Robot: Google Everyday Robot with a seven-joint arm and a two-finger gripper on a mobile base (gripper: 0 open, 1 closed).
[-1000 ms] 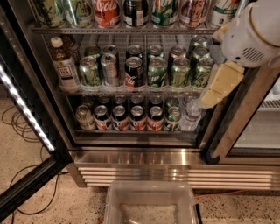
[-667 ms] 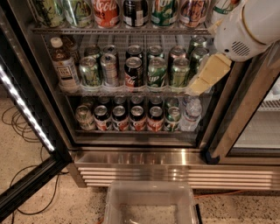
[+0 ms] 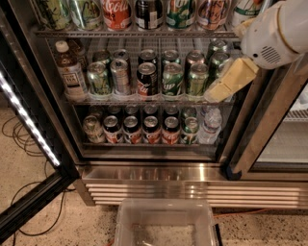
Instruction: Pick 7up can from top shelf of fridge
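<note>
The fridge [image 3: 159,185] stands open, with its ribbed steel base below. The top shelf [image 3: 144,33] is a wire rack across the top of the view and holds a row of cans cut off by the frame. A white can with green and red marks, which looks like the 7up can [image 3: 245,9], stands at the shelf's right end, partly behind my white arm [image 3: 276,33]. My gripper [image 3: 231,79] hangs below that shelf, its yellowish finger in front of the right-hand cans of the middle shelf. It holds nothing that I can see.
A red Coca-Cola can [image 3: 117,12] and a green 7up can [image 3: 180,12] share the top shelf. A tea bottle [image 3: 70,72] stands at middle left, a water bottle [image 3: 210,126] at lower right. The glass door [image 3: 29,129] is open at left. A clear bin [image 3: 163,226] sits on the floor.
My gripper has turned, swinging its fingers up and left, from beside the lower right cans to in front of the middle shelf's right end. The cans have not moved.
</note>
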